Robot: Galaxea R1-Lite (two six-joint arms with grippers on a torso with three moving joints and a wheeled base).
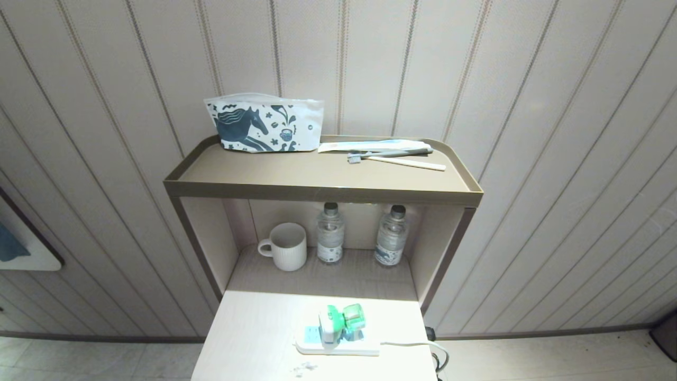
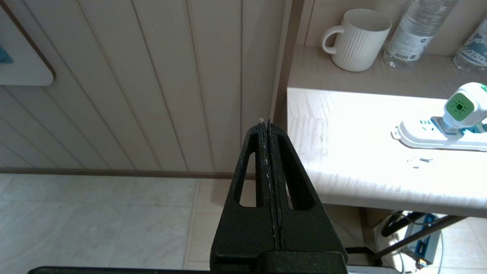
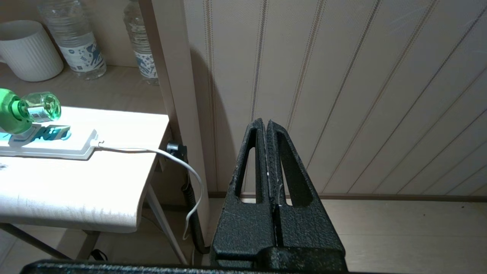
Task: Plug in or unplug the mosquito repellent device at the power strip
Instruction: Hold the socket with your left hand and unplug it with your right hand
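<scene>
The mosquito repellent device (image 1: 341, 321) sits plugged into the power strip (image 1: 338, 344), near the 6 o'clock edge of the head view, on a pale wooden table top (image 1: 254, 338). The device lies on its side above the strip: its white cap with the green square face (image 2: 459, 107) points toward 9 o'clock in the head view, and its clear green bottle (image 3: 40, 107) toward 3 o'clock, so its long axis runs roughly parallel to the strip. The strip's long axis also runs 9 to 3 o'clock; its white cable (image 1: 418, 345) leaves the 3 o'clock end and drops over the table edge.

Beyond the table, toward 12 o'clock, stands a tan shelf unit (image 1: 322, 191). Its lower recess holds a white ribbed mug (image 1: 285, 246) and two water bottles (image 1: 330, 234), the mug at 9 o'clock of the bottles. Its upper tray carries a horse-print pouch (image 1: 263, 124) and toothbrushes (image 1: 396, 156). The wall behind is beige with vertical stripes; the floor is pale tile.

The left gripper (image 2: 266, 125) hangs off the table's left side, over the floor, its fingers pressed together on nothing. The right gripper (image 3: 265, 125) hangs off the table's right side, likewise closed and empty. Both are well apart from the device.
</scene>
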